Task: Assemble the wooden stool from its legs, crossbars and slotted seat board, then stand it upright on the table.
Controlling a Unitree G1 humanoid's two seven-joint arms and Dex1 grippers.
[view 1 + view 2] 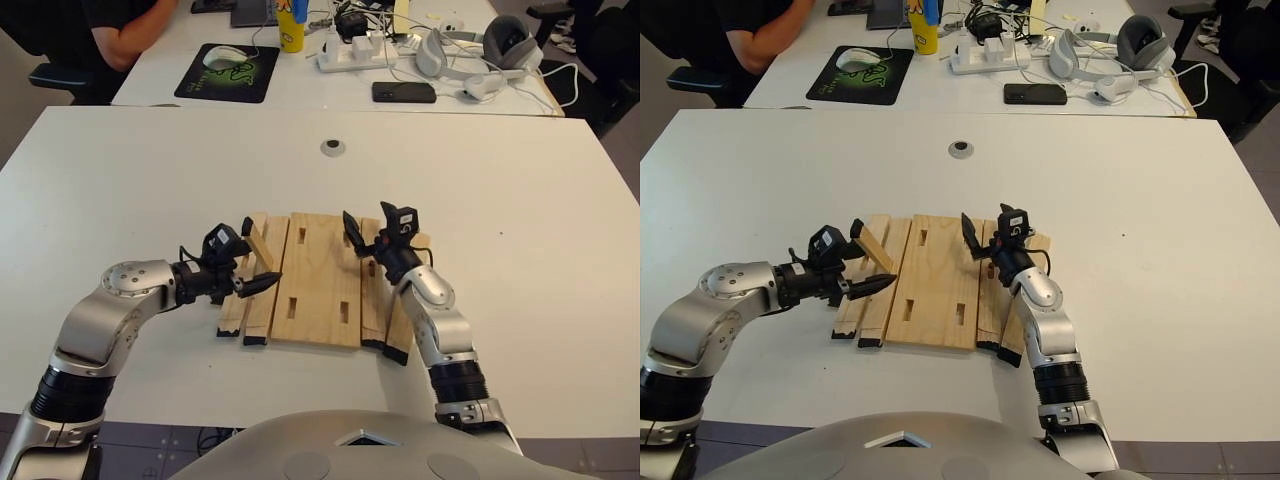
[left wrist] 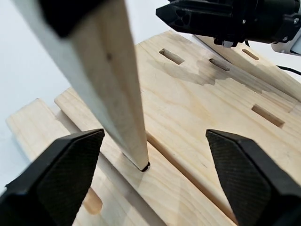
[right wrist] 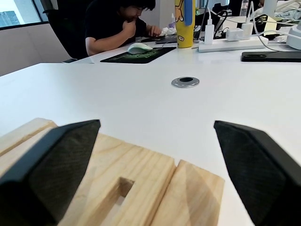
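Note:
The slotted seat board (image 1: 320, 280) lies flat on the white table (image 1: 520, 260). Two wooden leg pieces (image 1: 245, 315) lie along its left side and two more (image 1: 385, 320) along its right side. A thin crossbar (image 1: 263, 248) leans tilted over the left legs, its lower end (image 2: 141, 162) resting on one of them. My left gripper (image 1: 252, 257) is open, with the crossbar between its wide-spread fingers (image 2: 56, 174); no grip on it shows. My right gripper (image 1: 375, 235) hovers open just above the far end of the right legs, holding nothing.
A round cable grommet (image 1: 333, 148) sits in the table beyond the wood. Bare tabletop surrounds the parts on all sides. A second desk behind holds a mouse pad (image 1: 228, 70), a phone (image 1: 404, 92), a headset (image 1: 470, 50) and cables.

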